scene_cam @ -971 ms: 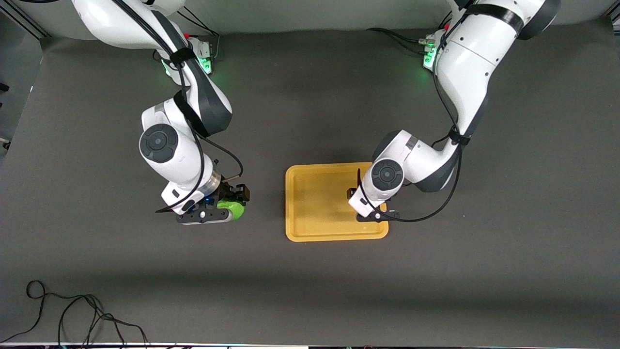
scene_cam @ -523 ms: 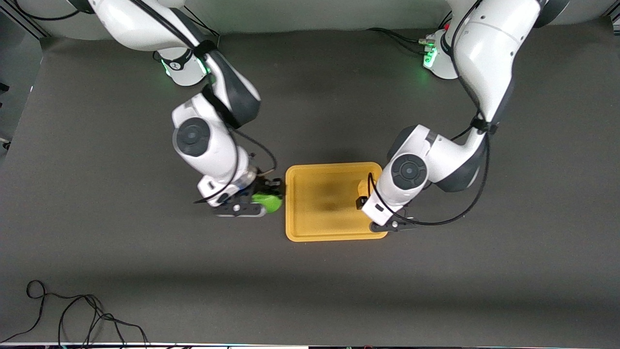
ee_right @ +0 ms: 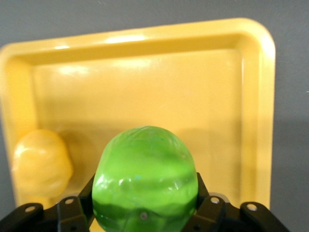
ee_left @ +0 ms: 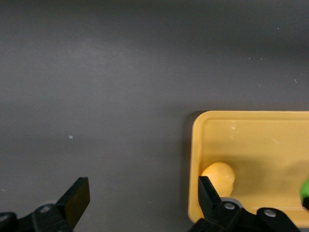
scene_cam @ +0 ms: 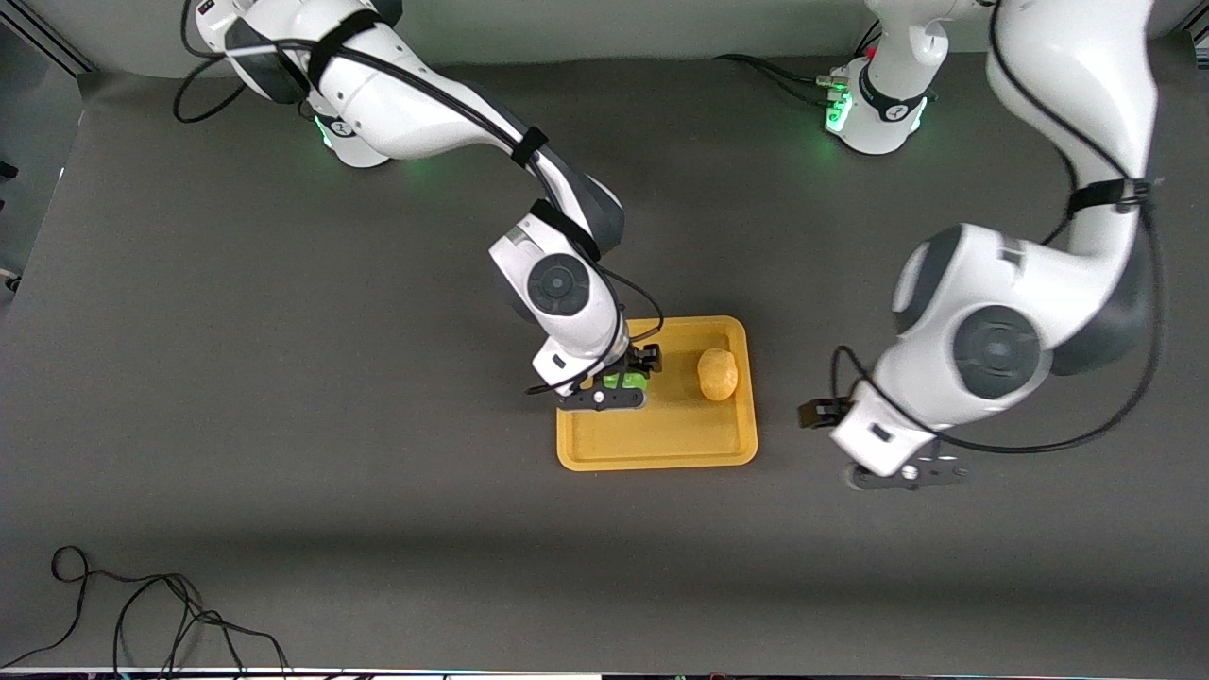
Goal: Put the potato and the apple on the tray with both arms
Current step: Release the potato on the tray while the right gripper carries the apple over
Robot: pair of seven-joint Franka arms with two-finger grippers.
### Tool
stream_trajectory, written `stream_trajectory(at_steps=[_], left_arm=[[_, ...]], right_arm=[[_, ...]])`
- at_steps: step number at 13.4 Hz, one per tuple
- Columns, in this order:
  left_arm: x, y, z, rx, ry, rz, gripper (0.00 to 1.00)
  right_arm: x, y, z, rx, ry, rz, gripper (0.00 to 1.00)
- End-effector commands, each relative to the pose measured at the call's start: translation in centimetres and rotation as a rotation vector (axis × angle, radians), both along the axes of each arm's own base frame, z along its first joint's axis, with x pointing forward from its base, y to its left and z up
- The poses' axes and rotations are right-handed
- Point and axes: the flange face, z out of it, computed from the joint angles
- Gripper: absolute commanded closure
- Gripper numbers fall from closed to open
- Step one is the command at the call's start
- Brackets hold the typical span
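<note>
The yellow-orange tray (scene_cam: 661,444) lies at the table's middle. The potato (scene_cam: 718,374) lies free in it, at the end toward the left arm; it also shows in the left wrist view (ee_left: 218,176) and the right wrist view (ee_right: 41,164). My right gripper (scene_cam: 625,378) is shut on the green apple (scene_cam: 623,382) and holds it just over the tray's other end (ee_right: 145,92); the apple fills the space between the jaws (ee_right: 145,179). My left gripper (scene_cam: 836,427) is open and empty, over bare table beside the tray (ee_left: 251,130), its fingers (ee_left: 77,200) wide apart.
The dark grey table mat (scene_cam: 283,472) runs all round the tray. A black cable loop (scene_cam: 142,604) lies at the near edge toward the right arm's end. The arm bases with green lights (scene_cam: 836,113) stand along the back edge.
My right gripper has carried the apple from the bare table to over the tray. My left gripper has let go of the potato on the tray and drawn off toward its own end.
</note>
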Motion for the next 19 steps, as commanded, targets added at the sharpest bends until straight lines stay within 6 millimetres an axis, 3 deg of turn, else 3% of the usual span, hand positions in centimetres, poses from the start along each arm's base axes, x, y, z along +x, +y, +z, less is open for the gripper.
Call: stream_trajectory(at_steps=[1, 3, 5, 7, 10, 13, 16, 19], left_arm=[[-1.0, 4.9, 4.3, -0.02, 0.03, -0.071, 0.0], [-2.1, 8.4, 6.7, -0.007, 0.062, -0.062, 0.0], [-3.4, 10.2, 9.0, 0.004, 0.069, -0.068, 0.0], [-4.3, 14.5, 10.7, -0.035, 0.07, -0.096, 0.0], [-6.6, 17.6, 10.7, -0.042, 0.046, -0.046, 0.0], [-9.9, 17.7, 11.4, 0.007, -0.025, -0.014, 0.0], [-12.9, 16.6, 13.3, 0.048, -0.085, -0.033, 0.0], [-15.2, 15.5, 13.6, 0.066, -0.107, -0.062, 0.0]], right_arm=[[0.0, 0.9, -1.1, -0.033, -0.02, -0.013, 0.65], [-0.3, 1.0, -2.6, -0.048, -0.01, -0.011, 0.65], [-0.3, 0.8, -3.5, -0.06, -0.001, -0.021, 0.65], [-0.8, 1.3, -3.9, -0.061, 0.005, -0.034, 0.65], [-1.2, 1.9, -4.2, -0.055, -0.001, -0.043, 0.65], [-1.7, 2.8, -4.7, -0.031, -0.017, -0.044, 0.65], [-1.6, 3.1, -5.2, -0.008, -0.039, -0.049, 0.65], [-1.5, 2.9, -5.4, -0.011, -0.04, -0.048, 0.65]])
